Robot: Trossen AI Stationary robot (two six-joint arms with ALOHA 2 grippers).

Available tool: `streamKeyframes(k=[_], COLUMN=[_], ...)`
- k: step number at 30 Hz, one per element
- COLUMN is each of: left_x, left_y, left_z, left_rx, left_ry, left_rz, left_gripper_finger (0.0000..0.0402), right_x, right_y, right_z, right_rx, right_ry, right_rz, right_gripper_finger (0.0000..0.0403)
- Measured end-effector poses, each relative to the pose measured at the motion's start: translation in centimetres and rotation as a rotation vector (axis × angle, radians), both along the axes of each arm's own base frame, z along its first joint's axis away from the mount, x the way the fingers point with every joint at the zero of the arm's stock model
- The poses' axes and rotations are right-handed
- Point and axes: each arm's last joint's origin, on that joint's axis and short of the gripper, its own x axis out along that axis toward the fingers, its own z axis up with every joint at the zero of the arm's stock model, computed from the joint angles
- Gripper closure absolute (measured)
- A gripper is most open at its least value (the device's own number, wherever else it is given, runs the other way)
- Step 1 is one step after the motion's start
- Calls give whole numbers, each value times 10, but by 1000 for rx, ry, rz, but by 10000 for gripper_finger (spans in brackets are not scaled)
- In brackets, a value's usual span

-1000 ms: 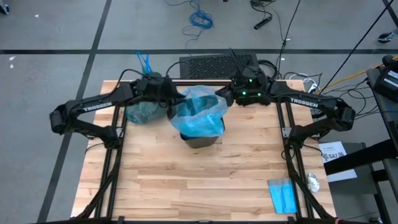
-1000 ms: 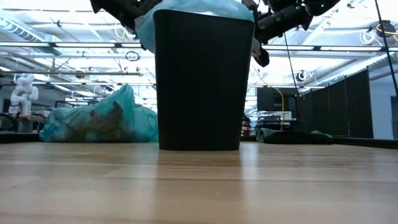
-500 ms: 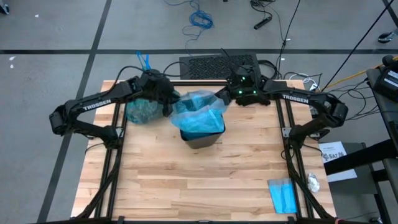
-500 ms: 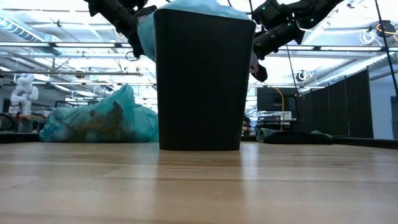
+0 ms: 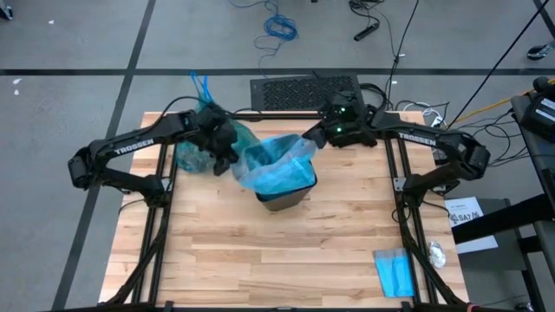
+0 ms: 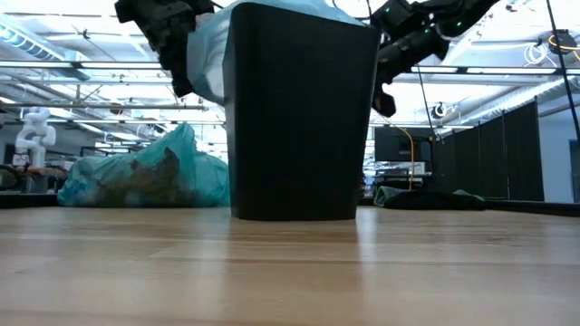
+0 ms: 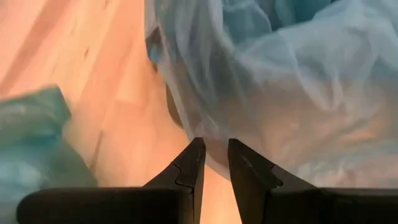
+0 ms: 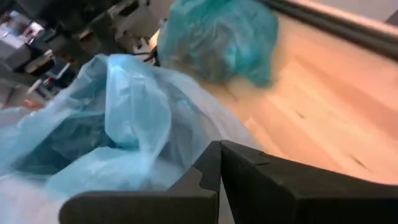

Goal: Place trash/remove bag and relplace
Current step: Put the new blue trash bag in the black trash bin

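Observation:
A small black bin (image 5: 286, 199) stands at the table's middle with a pale sky-blue plastic bag (image 5: 273, 165) in its mouth. My left gripper (image 5: 230, 160) is part open beside that bag's left rim, outside the bin's left wall. At the far right of the rim my right gripper (image 5: 308, 143) is shut on the same bag. The teal-green bag (image 5: 192, 154) lies on the table at the far left, bulging; brownish trash (image 6: 154, 177) shows through its film. My left gripper holds its two fingers apart beside the sky-blue bag's rim film (image 7: 214, 146). The fingers slant down from the table's left. The film is drawn over the bin's left edge (image 6: 210, 54). My right gripper pinches the bag's rim (image 8: 186, 158) between shut fingers, slanting down from the far right. The film runs from it to the bin's mouth, its edge pulled out toward the gripper (image 5: 303, 147).
Folded pale blue plastic (image 5: 395, 270) and a white crumpled scrap (image 5: 436, 253) lie at the near right. A black mat (image 5: 303, 91) sits beyond the far edge. Bare wood (image 5: 277, 260) lies in front of the bin.
My left gripper has tipped downward and gone toward the bin's left side, with the sky-blue bag's left rim down outside the bin wall. My right gripper has sunk slightly toward the bin's far right rim. The right stays shut on the film, the left part open.

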Motion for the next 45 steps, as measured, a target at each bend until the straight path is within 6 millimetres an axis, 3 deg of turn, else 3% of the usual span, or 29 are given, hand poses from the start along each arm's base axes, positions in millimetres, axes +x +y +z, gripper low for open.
streamKeyframes(k=[8, 13, 17, 23, 30, 41, 45], left_x=[-9, -13, -13, -11, -10, -10, -17], left_y=[-5, -7, -6, -5, -5, -7, -15], left_z=[3, 7, 7, 8, 8, 12, 29], left_rx=[-13, 11, 28, 50, 56, 30, 93], left_ry=[31, 18, 22, 3, -7, -38, -82], left_rz=[2, 4, 13, 3, 4, 10, 26], left_gripper_finger=[331, 331, 331, 331, 331, 331, 331], right_x=[-22, -22, -6, 36, 69, 53, 49], right_y=[18, 37, 42, 38, 31, 86, 106], right_z=[38, 56, 55, 60, 48, 59, 67], right_rx=[-166, -226, -208, -182, -66, 25, 19], right_ry=[-75, -174, -196, -179, -63, 55, 57], right_rz=[-90, -48, 7, 132, 285, 430, 436], right_gripper_finger=[403, 403, 403, 403, 403, 403, 403])
